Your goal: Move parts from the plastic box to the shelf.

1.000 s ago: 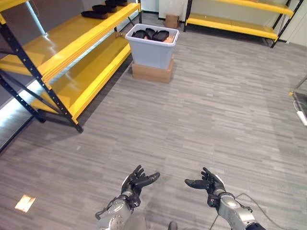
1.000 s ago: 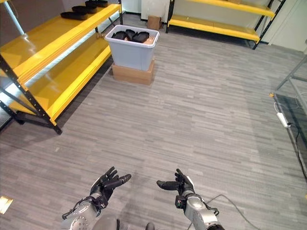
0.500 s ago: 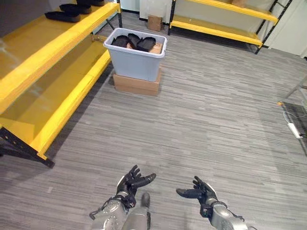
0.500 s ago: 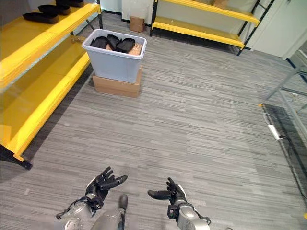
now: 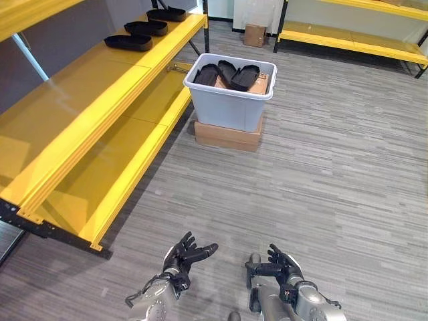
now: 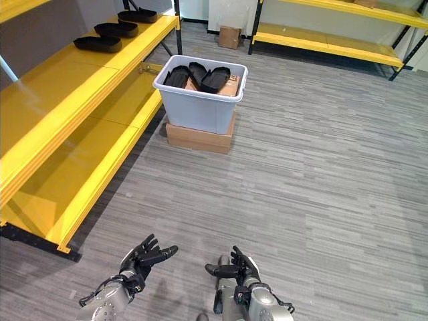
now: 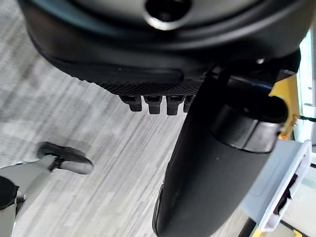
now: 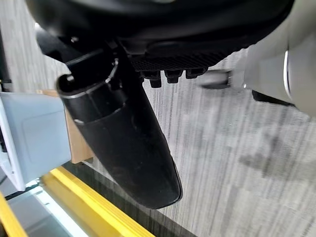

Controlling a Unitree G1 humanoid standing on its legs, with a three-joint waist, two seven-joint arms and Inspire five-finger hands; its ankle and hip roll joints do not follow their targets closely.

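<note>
A grey plastic box [image 5: 231, 100] stands on a cardboard carton [image 5: 227, 134] on the floor, straight ahead and some way off. Several black parts [image 5: 228, 73] lie in it. More black parts [image 5: 128, 42] rest on the middle board of the yellow shelf [image 5: 93, 93] to my left. My left hand [image 5: 185, 255] and right hand [image 5: 275, 265] hover low in front of me, palms facing inward, fingers straight and spread, holding nothing. The box [image 7: 279, 187] edge also shows past my left thumb in the left wrist view.
The yellow shelf's lower board [image 5: 114, 180] runs close along my left side. A second yellow shelf [image 5: 354, 40] lines the far wall, with a small carton [image 5: 253, 34] beside it. Grey plank floor [image 5: 321, 174] lies between me and the box.
The whole view has shifted: the camera has turned, so the left shelf and the box sit differently in frame. Both hands stay open, palms facing inward, in the same pose.
</note>
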